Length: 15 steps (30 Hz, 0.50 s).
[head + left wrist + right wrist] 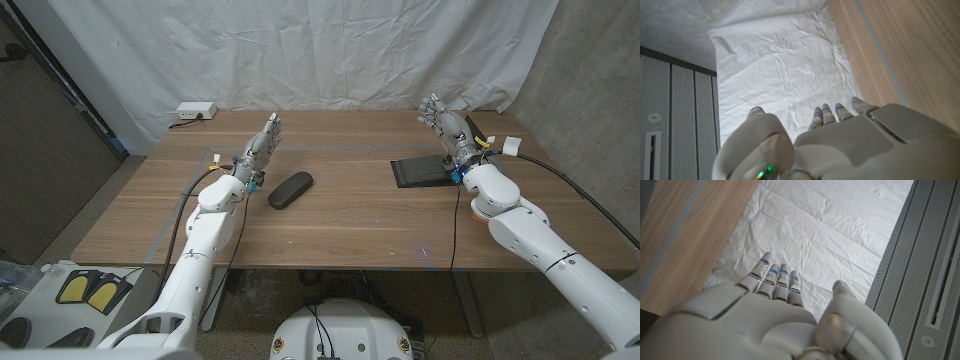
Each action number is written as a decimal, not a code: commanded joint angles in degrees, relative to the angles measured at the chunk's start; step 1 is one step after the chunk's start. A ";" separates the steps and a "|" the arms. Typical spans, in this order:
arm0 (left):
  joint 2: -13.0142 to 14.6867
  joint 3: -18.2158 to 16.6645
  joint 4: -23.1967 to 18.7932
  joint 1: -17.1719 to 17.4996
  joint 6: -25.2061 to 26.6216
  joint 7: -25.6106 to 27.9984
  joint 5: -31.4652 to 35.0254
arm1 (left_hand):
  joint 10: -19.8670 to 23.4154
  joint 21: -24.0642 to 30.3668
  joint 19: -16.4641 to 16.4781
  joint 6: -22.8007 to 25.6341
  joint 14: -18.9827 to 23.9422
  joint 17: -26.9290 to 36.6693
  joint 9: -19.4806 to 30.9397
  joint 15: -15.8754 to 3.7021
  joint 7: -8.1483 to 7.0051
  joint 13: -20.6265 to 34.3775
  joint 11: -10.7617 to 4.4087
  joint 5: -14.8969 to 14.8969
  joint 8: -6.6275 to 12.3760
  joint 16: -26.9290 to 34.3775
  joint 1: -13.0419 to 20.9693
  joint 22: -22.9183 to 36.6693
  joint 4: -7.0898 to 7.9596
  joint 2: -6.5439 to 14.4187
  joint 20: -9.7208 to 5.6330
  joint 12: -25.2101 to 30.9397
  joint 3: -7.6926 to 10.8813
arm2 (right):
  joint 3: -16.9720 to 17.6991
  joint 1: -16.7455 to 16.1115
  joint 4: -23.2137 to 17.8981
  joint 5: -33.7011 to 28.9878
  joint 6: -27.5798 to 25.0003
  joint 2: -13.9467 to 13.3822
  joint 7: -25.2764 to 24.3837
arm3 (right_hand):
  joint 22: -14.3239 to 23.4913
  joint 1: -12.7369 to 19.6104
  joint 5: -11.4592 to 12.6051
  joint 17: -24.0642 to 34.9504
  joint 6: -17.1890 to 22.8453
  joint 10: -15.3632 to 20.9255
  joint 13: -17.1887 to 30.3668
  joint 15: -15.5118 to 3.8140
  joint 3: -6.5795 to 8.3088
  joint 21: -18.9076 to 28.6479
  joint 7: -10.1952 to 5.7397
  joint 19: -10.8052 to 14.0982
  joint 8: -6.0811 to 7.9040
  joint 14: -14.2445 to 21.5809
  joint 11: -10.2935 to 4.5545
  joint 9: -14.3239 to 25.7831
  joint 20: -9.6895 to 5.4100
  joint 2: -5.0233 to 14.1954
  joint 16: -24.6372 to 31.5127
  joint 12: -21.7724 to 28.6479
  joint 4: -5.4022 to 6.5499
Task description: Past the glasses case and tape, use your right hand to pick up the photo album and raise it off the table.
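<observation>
Nothing lifted yet: right hand hovers with fingers spread and holding nothing, photo album flat on table just below its wrist, grasp and raise pending.

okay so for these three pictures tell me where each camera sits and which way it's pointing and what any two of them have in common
Head view: fixed on the robot's head, looking down over the wooden table; both arms come in, left hand and right hand raised, with the glasses case and photo album between.
Left wrist view: on the left wrist, looking along the palm of the left hand toward the white backdrop.
Right wrist view: on the right wrist, along the palm of the right hand.
Shared: all three show the backdrop and table.
</observation>
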 commanded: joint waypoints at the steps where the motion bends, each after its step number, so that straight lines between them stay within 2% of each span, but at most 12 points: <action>1: 0.11 -0.86 -0.13 0.71 -0.49 -0.37 -0.54 | 0.20 0.14 -0.55 0.11 0.15 0.20 0.18 -0.29 0.02 0.26 -0.12 0.26 -0.01 -0.21 0.40 0.21 -0.34 0.25 -5.02 -0.04 0.10 | 0.05 0.37 -1.78 -0.68 -1.09 -0.37 -1.11 | 0.23 0.48 -0.14 0.33 0.23 0.49 0.10 -0.14 0.08 -0.15 -0.05 0.92 -0.23 1.29 -0.05 0.11 -0.53 0.23 0.62 0.14 -0.32; 7: 0.34 -0.95 -0.07 0.61 -0.04 -0.96 -0.66 | 0.22 0.10 -0.65 0.08 0.16 0.21 0.19 -0.33 0.02 0.26 -0.11 0.27 -0.07 -0.23 0.47 0.22 -0.37 0.30 -4.79 -0.07 0.03 | 0.13 0.54 -2.34 -1.08 -1.32 -0.46 -1.65 | 0.27 0.54 -0.39 0.44 -0.11 -0.13 0.11 -0.39 0.15 -0.01 -0.08 2.26 -0.42 2.84 0.00 0.12 -0.50 0.51 1.09 -0.17 -0.41; 15: 0.40 -1.51 -0.41 0.75 -0.03 -1.03 -0.81 | 0.07 0.06 -0.78 0.20 0.14 0.22 0.20 -0.21 0.15 0.26 0.07 0.28 -0.09 -0.26 0.55 0.23 -0.42 0.39 -4.59 -0.17 -0.07 | 0.44 0.72 -3.03 -0.32 -1.35 -1.12 -0.44 | 0.29 0.64 -0.51 0.47 -0.16 -0.14 0.12 -0.24 0.19 -0.14 -0.61 2.43 -0.44 2.99 0.12 0.13 -0.33 0.60 1.05 -0.19 -0.52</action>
